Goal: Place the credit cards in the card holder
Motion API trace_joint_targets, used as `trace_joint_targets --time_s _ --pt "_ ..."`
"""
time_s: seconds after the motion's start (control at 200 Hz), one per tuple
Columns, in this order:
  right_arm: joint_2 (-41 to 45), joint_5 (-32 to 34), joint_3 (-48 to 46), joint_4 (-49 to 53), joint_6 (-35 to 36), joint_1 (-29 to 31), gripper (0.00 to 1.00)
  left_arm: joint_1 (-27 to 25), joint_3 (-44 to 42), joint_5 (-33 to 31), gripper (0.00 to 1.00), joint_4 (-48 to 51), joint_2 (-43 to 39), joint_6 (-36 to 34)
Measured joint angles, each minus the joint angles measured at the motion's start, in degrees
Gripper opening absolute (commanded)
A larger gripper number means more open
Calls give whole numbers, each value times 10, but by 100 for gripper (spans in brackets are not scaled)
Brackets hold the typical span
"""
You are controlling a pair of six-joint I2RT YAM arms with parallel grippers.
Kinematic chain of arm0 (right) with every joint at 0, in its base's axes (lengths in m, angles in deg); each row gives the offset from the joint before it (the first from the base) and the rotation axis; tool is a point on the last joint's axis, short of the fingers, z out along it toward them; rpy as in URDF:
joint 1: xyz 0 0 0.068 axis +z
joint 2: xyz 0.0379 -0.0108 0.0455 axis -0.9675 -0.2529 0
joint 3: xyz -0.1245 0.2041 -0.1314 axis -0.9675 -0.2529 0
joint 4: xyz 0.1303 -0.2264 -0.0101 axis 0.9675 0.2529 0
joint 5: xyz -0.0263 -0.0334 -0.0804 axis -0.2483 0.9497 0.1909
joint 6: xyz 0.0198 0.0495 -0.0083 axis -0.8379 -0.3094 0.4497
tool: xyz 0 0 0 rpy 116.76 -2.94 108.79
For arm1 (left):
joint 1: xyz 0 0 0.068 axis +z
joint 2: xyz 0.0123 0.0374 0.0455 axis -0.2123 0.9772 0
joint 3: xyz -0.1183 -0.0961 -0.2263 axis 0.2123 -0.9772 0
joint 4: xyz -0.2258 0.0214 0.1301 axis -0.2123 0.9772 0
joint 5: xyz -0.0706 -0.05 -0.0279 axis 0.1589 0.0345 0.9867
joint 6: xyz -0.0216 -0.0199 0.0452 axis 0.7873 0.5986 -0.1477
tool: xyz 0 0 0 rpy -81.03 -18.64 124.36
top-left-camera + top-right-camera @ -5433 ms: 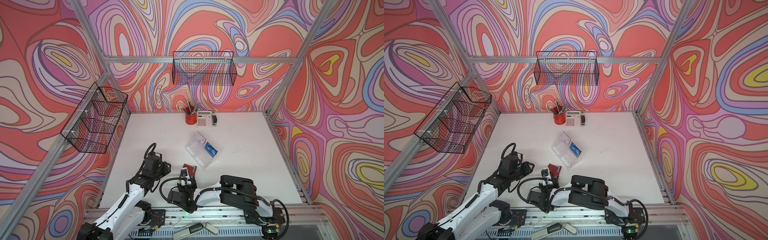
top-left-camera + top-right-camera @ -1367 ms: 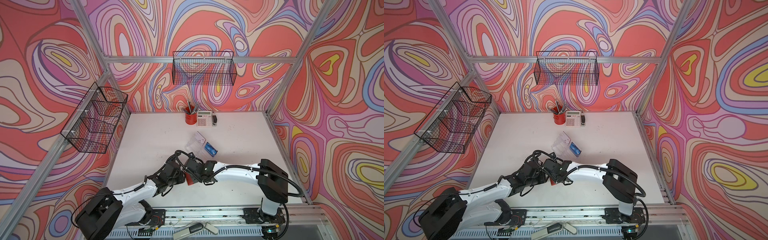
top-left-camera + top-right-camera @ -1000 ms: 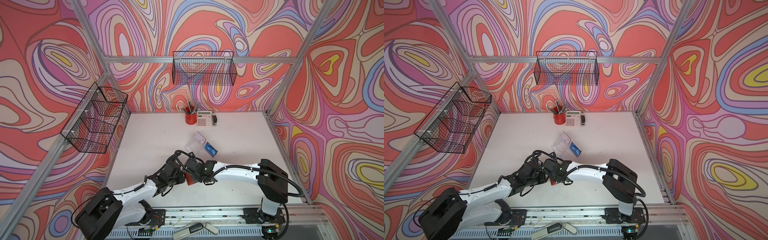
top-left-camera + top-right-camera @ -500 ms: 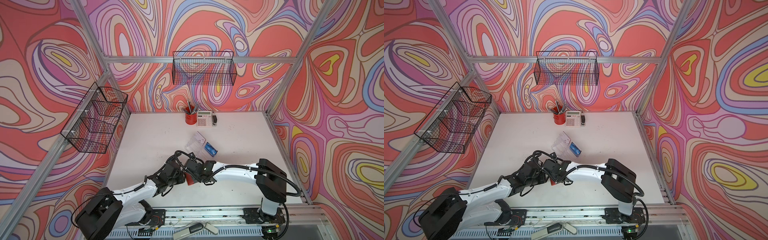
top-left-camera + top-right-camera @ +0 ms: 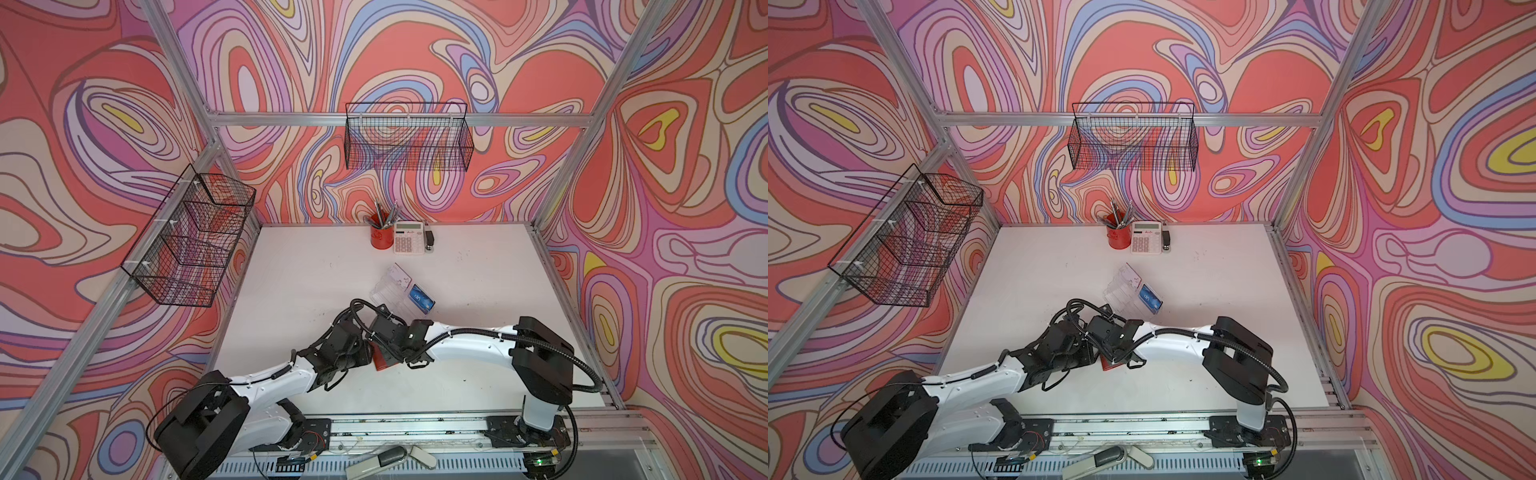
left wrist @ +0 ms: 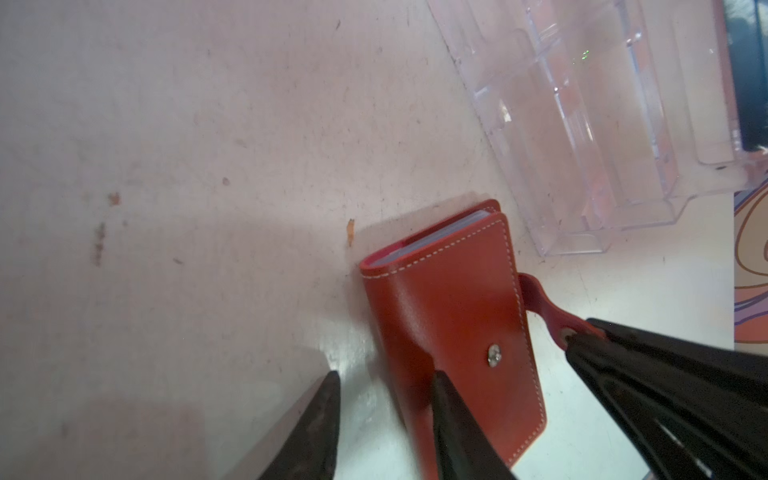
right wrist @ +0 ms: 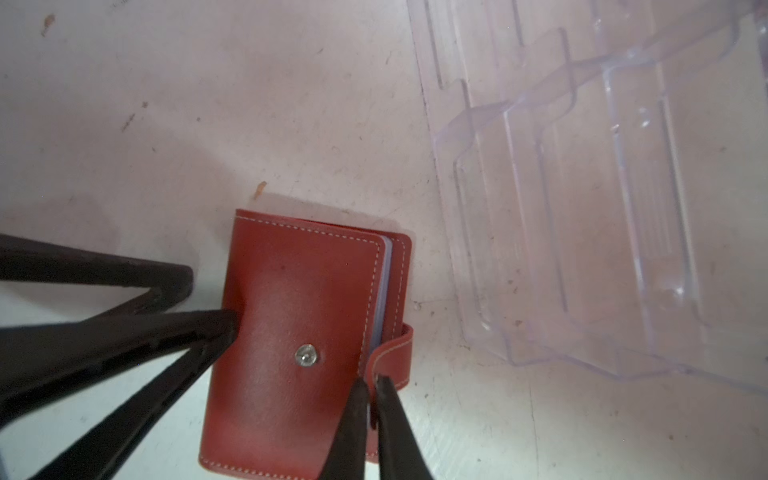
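hiding strap end (image 7: 391,353): right pincer (image 7: 371,384)

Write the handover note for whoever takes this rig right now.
Left claw: open, one finger on the red wallet's spine side.
Right claw: shut on the wallet's unsnapped strap.
Wallet lies closed on the table beside the clear tray; one blue card shows in the tray.
Done: strap unsnapped. Left: open the wallet, move the cards from the tray into it.
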Motion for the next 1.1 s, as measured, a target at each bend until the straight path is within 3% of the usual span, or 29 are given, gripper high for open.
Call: trace_joint_targets --time_s 0.346,0.446,0.506,0.641,1.102 --pt "12 -3 -3 -3 2 0 6 0 1 0 39 0 3 0" --pt "12 -4 -3 -3 3 -1 18 0 1 0 39 0 3 0" --pt "12 -5 -3 -3 3 -1 19 0 1 0 39 0 3 0" --pt "12 -6 -3 -4 1 -1 8 0 1 0 39 0 3 0" --pt "12 -6 -3 -2 2 -1 0 0 1 0 39 0 3 0"
